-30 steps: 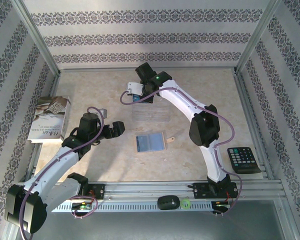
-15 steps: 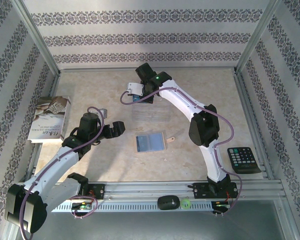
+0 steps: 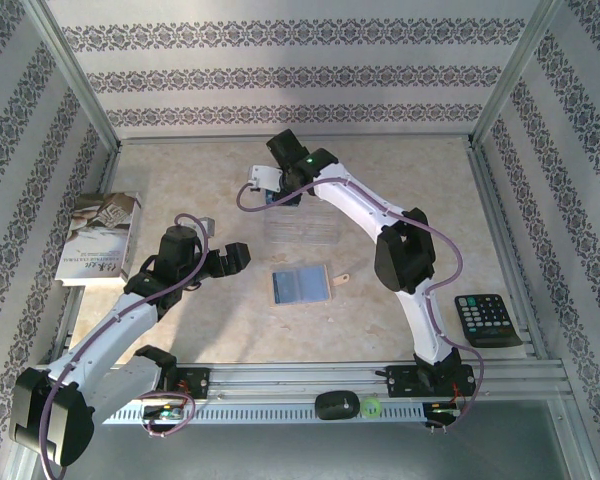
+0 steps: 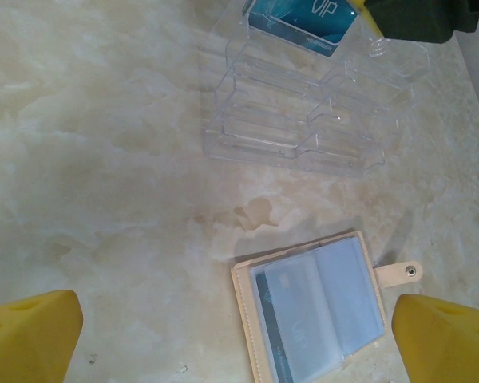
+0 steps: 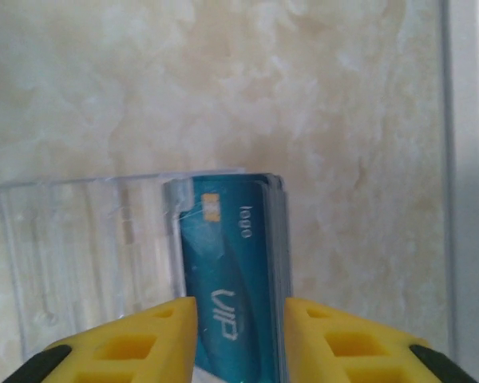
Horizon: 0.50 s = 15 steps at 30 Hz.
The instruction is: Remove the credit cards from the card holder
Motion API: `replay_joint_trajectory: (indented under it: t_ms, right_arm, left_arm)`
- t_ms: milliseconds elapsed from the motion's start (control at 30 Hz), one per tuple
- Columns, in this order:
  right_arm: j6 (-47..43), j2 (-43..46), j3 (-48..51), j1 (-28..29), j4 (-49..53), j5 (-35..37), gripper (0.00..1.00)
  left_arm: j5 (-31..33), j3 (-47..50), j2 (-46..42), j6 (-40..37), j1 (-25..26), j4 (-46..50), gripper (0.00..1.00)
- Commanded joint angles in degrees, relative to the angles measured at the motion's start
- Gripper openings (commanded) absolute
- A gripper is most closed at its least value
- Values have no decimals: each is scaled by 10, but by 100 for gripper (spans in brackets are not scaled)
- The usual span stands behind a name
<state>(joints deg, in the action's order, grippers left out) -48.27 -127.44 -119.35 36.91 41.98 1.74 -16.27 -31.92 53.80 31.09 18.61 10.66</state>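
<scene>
Blue card (image 5: 231, 263) stands upright in the end slot of the clear tray (image 4: 295, 120), flanked by the right end effector (image 5: 239, 319). Its fingers sit close on both sides; they are opening to let go. Step in hand looks like dropping card 1 into the tray. Other tray slots are empty. Holder (image 4: 311, 315) lies open on the surface (image 4: 104, 159), near the tray but apart. 1 dark card (image 4: 281, 319) sits in its left sleeve; the right sleeve looks empty. Left end effector (image 4: 235, 335) hovers by the holder, fingers wide apart, holding nothing. Next move calls for a clean release without tipping the card, then sliding the dark card out, likely with the holder pinned.
</scene>
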Motion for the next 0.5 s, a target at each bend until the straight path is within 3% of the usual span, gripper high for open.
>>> replay_joint_trajectory:
  t_ms: [0,167,233,467]
  right_arm:
    - [22,33,23,7,-79,33,37]
    - [117,99,88,7,-175,24,39]
    - [200,146,137,6,-222,14,41]
    - [516,283,324,9,-242,-61,43]
  left_arm:
    - [-9,11,-2,5,-11,-24,99]
    - [-12,24,-14,20,-10,-47,99]
    - [-3,37,-22,34,-11,-65,99]
    - [16,90,-65,88,-12,-126,99]
